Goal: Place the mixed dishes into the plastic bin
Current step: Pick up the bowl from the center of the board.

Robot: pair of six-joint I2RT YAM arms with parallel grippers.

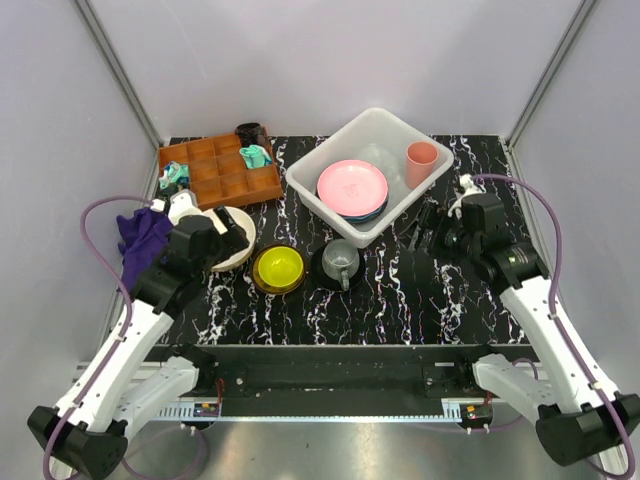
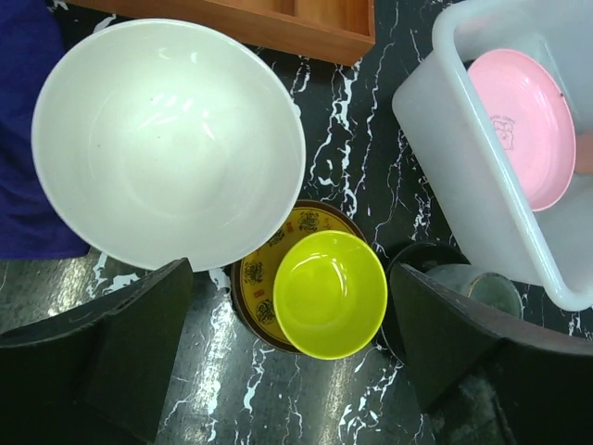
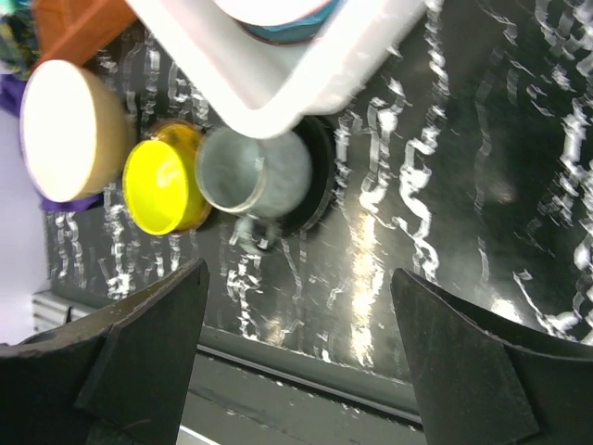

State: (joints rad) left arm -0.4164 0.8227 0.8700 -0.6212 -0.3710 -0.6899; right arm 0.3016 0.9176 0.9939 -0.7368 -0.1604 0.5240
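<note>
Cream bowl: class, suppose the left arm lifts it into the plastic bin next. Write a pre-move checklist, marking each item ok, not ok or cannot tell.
1. The left gripper open and empty: ok.
2. The cream bowl upright, nothing inside: ok.
3. The cream bowl apart from the small yellow bowl: ok; their rims don't overlap in the left wrist view.
4. The plastic bin open on top, pink plate flat inside: ok.
5. The right gripper open, holding nothing: ok.

Pink plate [image 1: 352, 184] in plastic bin [image 1: 381, 134], cream bowl [image 2: 167, 139] outside
</note>
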